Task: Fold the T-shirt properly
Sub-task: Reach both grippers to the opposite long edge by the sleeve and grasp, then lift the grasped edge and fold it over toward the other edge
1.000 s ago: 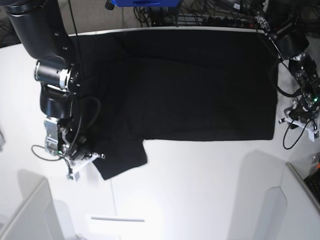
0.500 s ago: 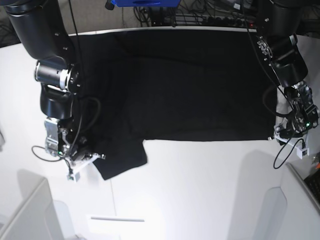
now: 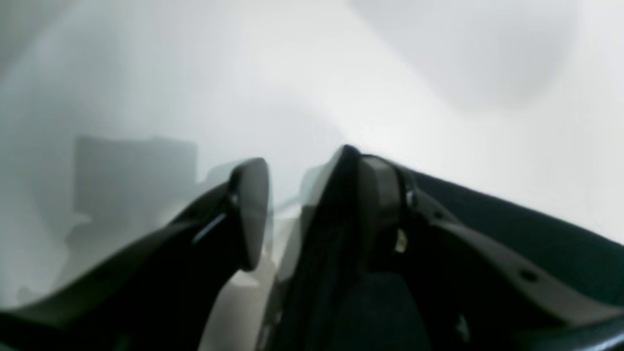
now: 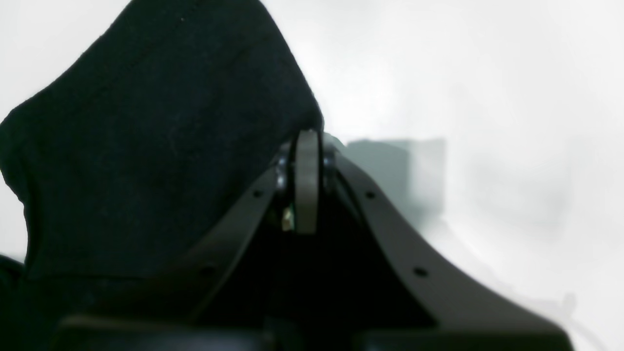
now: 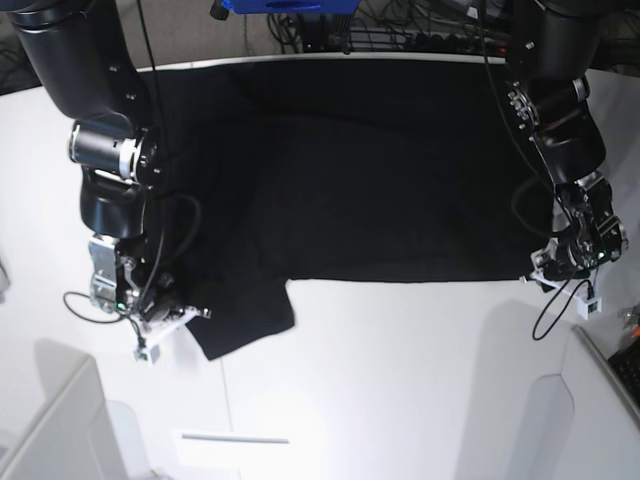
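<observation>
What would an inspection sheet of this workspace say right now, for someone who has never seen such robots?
Surface: white table, mostly bare in front.
Job's things: black T-shirt spread flat, one sleeve sticking out toward the front.
Clutter: nothing seen.
Grippers: right gripper shut on the sleeve's edge; left gripper part open at the T-shirt's corner, cloth against one finger.
Cables: thin black leads loop beside both wrists.
Surroundings: tangled wires behind the table.

You can see one T-shirt [image 5: 390,180], big and black, spread flat. It lies on one white counter [image 5: 400,380]. You have two robot arms, one on each side of the cloth, and each arm ends in one hand: a left hand [image 5: 548,268] and a right hand [image 5: 185,312].
</observation>
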`<state>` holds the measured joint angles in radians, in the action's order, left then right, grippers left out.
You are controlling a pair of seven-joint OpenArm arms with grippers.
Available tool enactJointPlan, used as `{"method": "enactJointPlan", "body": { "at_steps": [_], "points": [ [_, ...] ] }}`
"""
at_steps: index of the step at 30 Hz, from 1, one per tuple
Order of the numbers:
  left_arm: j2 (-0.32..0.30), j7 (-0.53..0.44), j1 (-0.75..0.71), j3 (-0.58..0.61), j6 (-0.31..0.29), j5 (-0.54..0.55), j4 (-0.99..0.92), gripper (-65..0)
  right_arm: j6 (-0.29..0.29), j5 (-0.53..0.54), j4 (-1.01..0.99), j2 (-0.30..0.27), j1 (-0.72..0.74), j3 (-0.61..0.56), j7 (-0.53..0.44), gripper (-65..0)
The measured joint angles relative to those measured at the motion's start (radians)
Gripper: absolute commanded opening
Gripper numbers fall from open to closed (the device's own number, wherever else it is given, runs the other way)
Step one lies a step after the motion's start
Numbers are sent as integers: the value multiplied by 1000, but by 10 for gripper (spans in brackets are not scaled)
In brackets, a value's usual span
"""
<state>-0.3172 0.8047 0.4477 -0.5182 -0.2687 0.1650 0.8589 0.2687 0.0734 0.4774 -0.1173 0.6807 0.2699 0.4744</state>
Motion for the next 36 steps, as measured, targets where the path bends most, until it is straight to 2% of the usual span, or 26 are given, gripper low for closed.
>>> {"method": "enactJointPlan", "body": {
  "at_steps": [2, 6, 7, 12, 21, 25, 31, 33, 36],
  "points": [
    [6, -3, 0, 0, 0, -1, 1, -433, 0, 0, 0, 0, 0, 0, 0, -650],
    [13, -4, -2, 0, -1, 0, 1, -640, 0, 0, 0, 0, 0, 0, 0, -650],
    [12, -4, -2, 0, 0, 0, 1, -650, 0, 0, 0, -1, 0, 0, 0, -650],
    [13, -3, -2, 0, -2, 0, 1, -650, 0, 0, 2, -1, -3, 0, -4, -650],
    [16, 25, -10, 0, -8, 7, 42, -650, 0, -11, 202, -1, -86, -5, 25, -650],
    [15, 26, -34, 0, -72, 6, 113, -650, 0, -7, 209, 0, -92, -5, 23, -650],
    [15, 27, -64, -9, -92, 8, 166, -650, 0, -9, 222, 0, -107, -1, 26, -650],
    [16, 41, -80, -10, -90, 30, 194, -650, 0, -8, 288, 3, -130, -1, 25, -650],
    [15, 104, -100, -10, -91, 134, 245, -650, 0, -10, 388, 3, -175, -3, 33, -650]
  ]
}}
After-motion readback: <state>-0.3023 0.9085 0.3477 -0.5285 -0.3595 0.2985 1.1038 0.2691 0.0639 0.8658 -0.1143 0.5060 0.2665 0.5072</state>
